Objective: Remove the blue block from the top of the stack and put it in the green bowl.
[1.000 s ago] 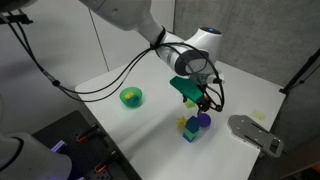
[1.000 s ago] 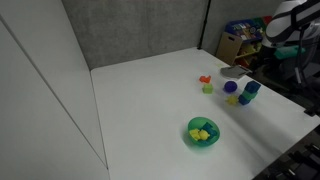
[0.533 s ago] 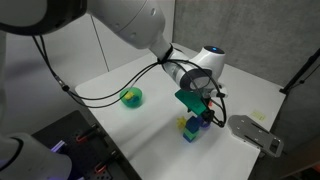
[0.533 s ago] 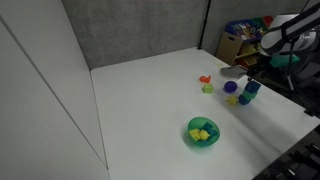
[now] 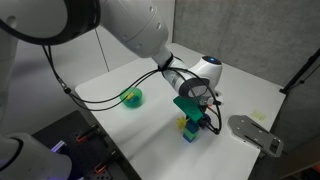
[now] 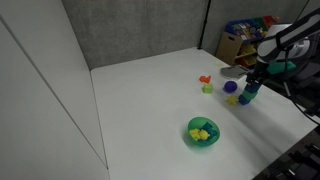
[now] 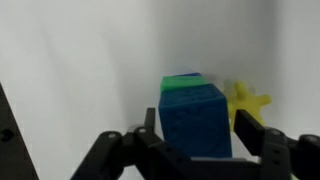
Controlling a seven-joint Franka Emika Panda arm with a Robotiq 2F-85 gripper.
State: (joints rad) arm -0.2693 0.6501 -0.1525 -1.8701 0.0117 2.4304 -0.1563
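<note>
In the wrist view the blue block (image 7: 195, 118) sits on top of the stack, with the green cube (image 7: 182, 79) showing just behind it. My gripper (image 7: 197, 135) is open, one finger on each side of the blue block and a gap still showing on the right. In both exterior views the gripper (image 5: 198, 116) (image 6: 256, 78) is low over the stack (image 5: 190, 133) (image 6: 247, 96) and hides only part of it. The green bowl (image 5: 131, 97) (image 6: 203, 132) stands well apart from the stack and has yellow-green pieces in it.
A yellow star-like piece (image 7: 250, 103) (image 6: 232, 99) lies just beside the stack. A purple-blue round piece (image 6: 230, 87), a yellow-green block (image 6: 207, 88) and a red piece (image 6: 205, 79) lie nearby. A grey flat object (image 5: 255, 133) rests near the table edge.
The gripper has come down from above and beside the stack until its fingers straddle the blue block. The blocks and the bowl have not moved.
</note>
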